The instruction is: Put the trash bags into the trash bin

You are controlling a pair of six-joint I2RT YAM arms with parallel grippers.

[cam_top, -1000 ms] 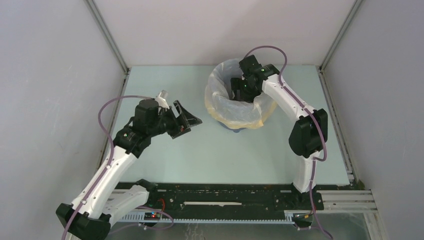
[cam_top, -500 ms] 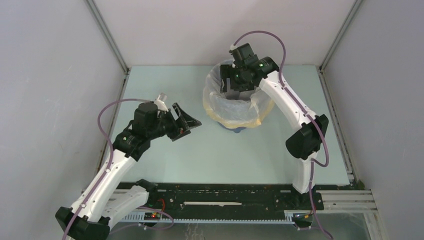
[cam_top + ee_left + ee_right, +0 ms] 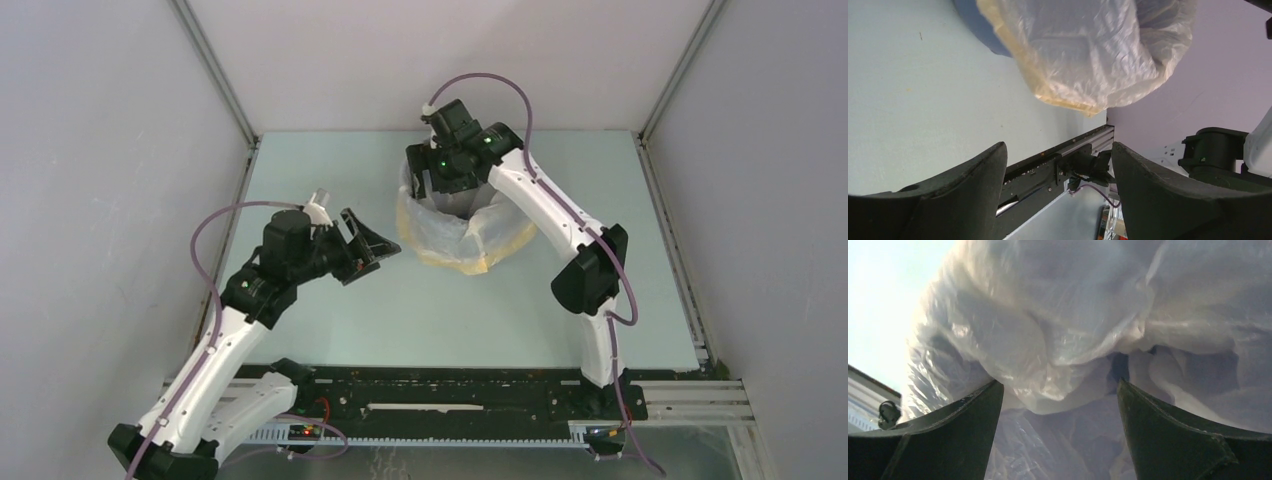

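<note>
1. Trash bags (image 3: 452, 228): upper centre of the overhead frame, lining the bin, yellow rim draped over its outside. Insertion looks largely done; crumpled folds inside seem left to press down.
2. Trash bin (image 3: 975, 25): blue, mostly hidden beneath the plastic.
3. Right gripper (image 3: 1058, 390): jaws wide apart inside the bag's mouth, pinching nothing.
4. Left gripper (image 3: 372, 240): left of the bin, wide open, empty.

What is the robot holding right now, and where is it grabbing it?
Nothing. The left end effector is open and empty, apart from the trash bag. The right end effector is at the bag's mouth, fingers spread wide, not pinching the plastic.
</note>
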